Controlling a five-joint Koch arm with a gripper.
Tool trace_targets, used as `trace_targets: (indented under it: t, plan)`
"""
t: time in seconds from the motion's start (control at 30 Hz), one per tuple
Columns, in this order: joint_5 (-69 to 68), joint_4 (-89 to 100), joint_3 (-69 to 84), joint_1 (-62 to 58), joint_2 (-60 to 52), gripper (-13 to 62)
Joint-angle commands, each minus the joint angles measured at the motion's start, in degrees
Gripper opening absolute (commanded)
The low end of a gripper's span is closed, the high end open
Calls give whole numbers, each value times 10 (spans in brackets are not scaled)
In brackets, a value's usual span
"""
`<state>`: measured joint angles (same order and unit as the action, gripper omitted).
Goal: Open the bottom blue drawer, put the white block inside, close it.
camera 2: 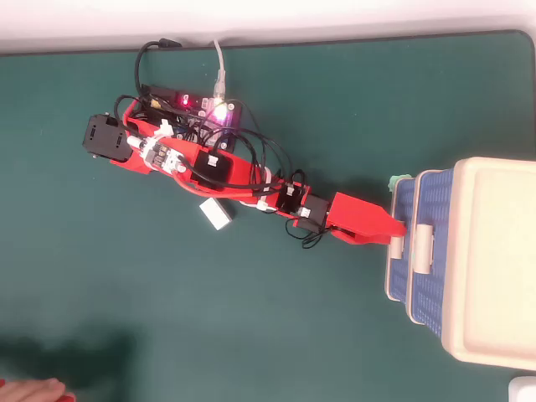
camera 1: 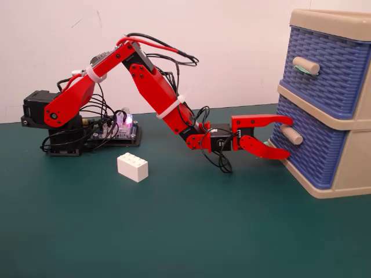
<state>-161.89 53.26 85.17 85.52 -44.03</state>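
A beige cabinet with two blue wicker-pattern drawers (camera 1: 324, 110) stands on the right of the green table; it also shows in the overhead view (camera 2: 494, 260). The bottom drawer (camera 1: 313, 153) looks shut or nearly shut. My red gripper (camera 1: 290, 137) is open, one jaw above and one below the bottom drawer's beige handle (camera 1: 293, 135), without pinching it. In the overhead view the gripper (camera 2: 394, 230) reaches that handle (camera 2: 397, 249). The white block (camera 1: 132, 167) lies on the table by the arm's base, partly under the arm in the overhead view (camera 2: 215, 213).
A control board with lit LEDs (camera 1: 119, 128) and loose cables sit beside the arm's base (camera 1: 40, 113). The top drawer's handle (camera 1: 305, 65) is above the gripper. A hand (camera 2: 29, 391) shows at the overhead view's bottom left, a white object (camera 2: 523, 389) at its bottom right.
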Motion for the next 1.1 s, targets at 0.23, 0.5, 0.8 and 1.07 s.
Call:
trace_targets:
  t: [0.23, 0.5, 0.8, 1.07]
  plan:
    - [-13, -81, -71, 11, -11, -26]
    - [-12, -149, -72, 11, -17, -82]
    - [-13, -149, -31, 11, -66, -82]
    - [-28, -148, 233, 11, -259, -82]
